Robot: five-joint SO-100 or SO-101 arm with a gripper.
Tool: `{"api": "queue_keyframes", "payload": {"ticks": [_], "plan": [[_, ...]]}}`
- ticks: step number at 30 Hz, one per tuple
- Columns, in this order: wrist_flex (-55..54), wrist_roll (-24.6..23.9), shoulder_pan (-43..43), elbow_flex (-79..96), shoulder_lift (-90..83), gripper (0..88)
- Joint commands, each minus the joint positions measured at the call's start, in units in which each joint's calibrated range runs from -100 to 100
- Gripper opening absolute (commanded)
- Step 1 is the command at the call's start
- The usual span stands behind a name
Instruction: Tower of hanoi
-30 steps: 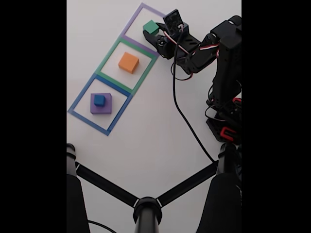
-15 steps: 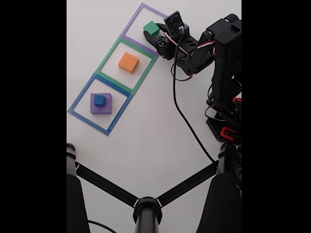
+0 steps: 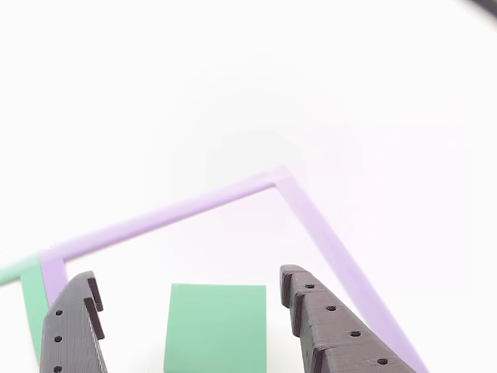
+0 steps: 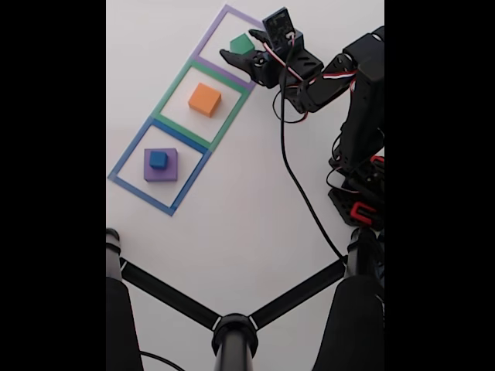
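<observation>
The gripper (image 3: 190, 311) stands spread wide, its two dark fingers flanking the green block (image 3: 217, 328) with clear white table showing on either side, neither finger touching it. In the other view the fingers (image 3: 334, 330) are matte black plastic with stepped, ridged inner faces and small round holes along their flanks. The green block between them is a matte cube with crisp edges and a pale, even mint face. In the fixed view the gripper (image 4: 241, 51) reaches in from the right, over the lower right part of the purple outline (image 4: 210, 32), and the green block (image 4: 241, 42) sits inside that outline, just beside the finger tips.

The purple outline is a flat, thin square frame lying on the smooth white table (image 4: 247, 209). Below it, sharing an edge, lies the green outline (image 4: 172, 87), with the orange block (image 4: 204, 99), a flat-topped matte square, near its centre. Next down the diagonal row, the blue outline (image 4: 128, 157) frames the purple block (image 4: 162, 173), broad and low, with the small blue block (image 4: 158, 159) stacked on top of it. The black arm (image 4: 357, 100) trails red, white and black wires. A dark forked stand (image 4: 232, 321) crosses the bottom of the fixed view.
</observation>
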Motion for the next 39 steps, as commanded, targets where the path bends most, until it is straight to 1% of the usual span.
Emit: {"api": "queue_keyframes", "payload": {"ticks": [1, 4, 6, 7, 9, 15, 17, 19, 21, 26, 32, 39], "plan": [[18.11, 0.00, 0.17, -0.89, -17.45, 22.2], [35.59, 0.00, 0.24, -4.34, -27.79, 17.8], [47.57, 0.00, -0.06, -8.06, -33.64, 12.4], [54.12, 0.00, -0.44, -10.52, -36.28, 7.7], [67.48, 0.00, -1.36, -16.70, -40.45, 3.9], [104.47, 0.00, -5.48, -40.87, -45.02, 1.1], [115.15, 0.00, -7.08, -49.41, -45.02, 1.1], [122.84, 0.00, -9.14, -55.68, -45.02, 1.1], [126.97, 0.00, -11.58, -58.95, -45.18, 1.1], [127.53, 0.00, -17.75, -59.13, -47.34, 1.5], [126.40, 0.00, -23.93, -56.86, -50.39, 2.9], [121.87, 0.00, -30.41, -48.95, -57.20, 4.4]]}}
